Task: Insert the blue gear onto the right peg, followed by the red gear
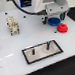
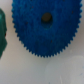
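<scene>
The blue gear (image 1: 54, 22) lies flat on the white table, right under my gripper (image 1: 49, 17). In the wrist view the blue gear (image 2: 44, 25) fills most of the frame, toothed, with its dark centre hole showing. No fingers show there, so I cannot tell how the jaws stand. The red gear (image 1: 61, 28) lies beside the blue gear, nearer the camera. The black-edged grey plate (image 1: 43, 54) lies in front. Its right peg (image 1: 46, 44) stands free on the exterior view's right, with the other peg (image 1: 33, 52) to its left.
A beige and white block-like part (image 1: 13, 25) stands on the exterior view's left. A dark green piece (image 2: 2, 37) shows at the edge of the wrist view beside the blue gear. The arm's white body (image 1: 47, 2) hangs over the back of the table.
</scene>
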Motion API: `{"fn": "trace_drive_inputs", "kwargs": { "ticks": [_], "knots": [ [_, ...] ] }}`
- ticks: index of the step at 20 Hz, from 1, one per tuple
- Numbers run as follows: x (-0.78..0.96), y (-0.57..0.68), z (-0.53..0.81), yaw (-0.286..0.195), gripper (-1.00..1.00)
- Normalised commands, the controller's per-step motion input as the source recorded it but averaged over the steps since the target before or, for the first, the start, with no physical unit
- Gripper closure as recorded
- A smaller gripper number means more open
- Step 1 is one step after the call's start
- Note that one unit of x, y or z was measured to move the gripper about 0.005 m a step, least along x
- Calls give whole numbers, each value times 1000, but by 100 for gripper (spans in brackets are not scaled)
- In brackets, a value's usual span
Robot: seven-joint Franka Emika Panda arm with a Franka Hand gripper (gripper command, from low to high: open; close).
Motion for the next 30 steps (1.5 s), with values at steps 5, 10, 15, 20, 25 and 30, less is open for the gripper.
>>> {"fn": "trace_drive_inputs", "kwargs": {
  "ticks": [5,10,15,20,25,30],
  "knots": [
    [-121,-23,-294,0,-100],
    [-109,-7,-166,0,100],
    [-65,5,-4,0,100],
    [-165,12,-3,0,100],
    [-43,-6,11,0,100],
    [59,-55,269,0,100]
  ]
}}
